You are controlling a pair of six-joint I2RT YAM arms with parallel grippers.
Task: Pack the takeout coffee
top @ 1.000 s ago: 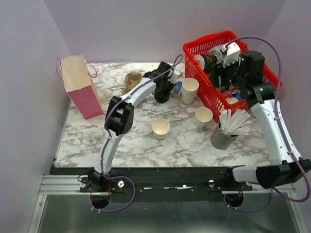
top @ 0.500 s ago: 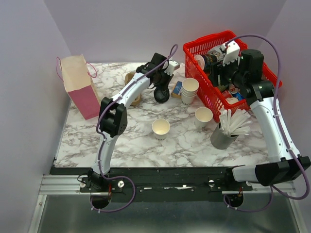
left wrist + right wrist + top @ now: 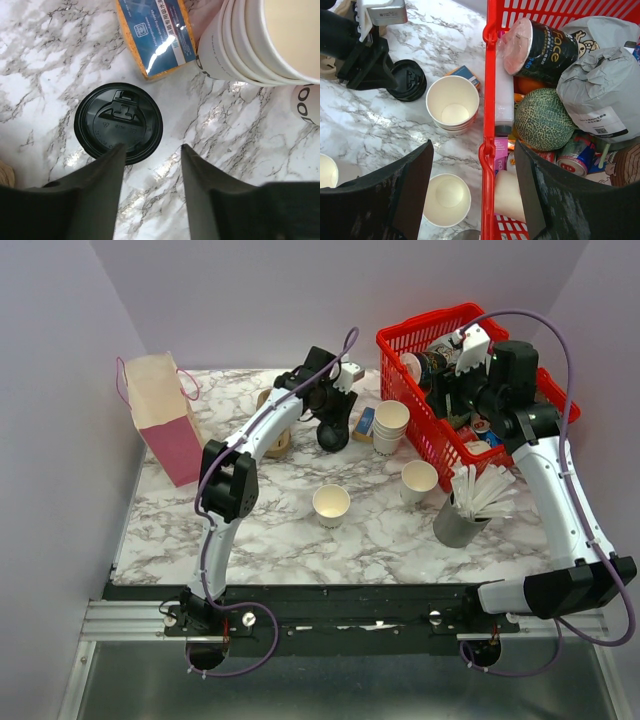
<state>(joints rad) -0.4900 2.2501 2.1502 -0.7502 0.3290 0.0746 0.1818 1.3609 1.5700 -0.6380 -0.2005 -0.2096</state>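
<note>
Fingers [image 3: 102,185] of the L gripper [image 3: 151,150], shut a sec ago, now stand half open, holding nothing, above the takeout coffee's black lid [image 3: 118,122], flat on the marble table [image 3: 40,75] beside the cup stack [image 3: 235,55], so released, nothing packed yet.

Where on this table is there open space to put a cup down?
Bare marble lies front left, between the pink paper bag and the near lidless cup, and along the front edge. It's crowded by the black lid, cup stack and red basket.
</note>
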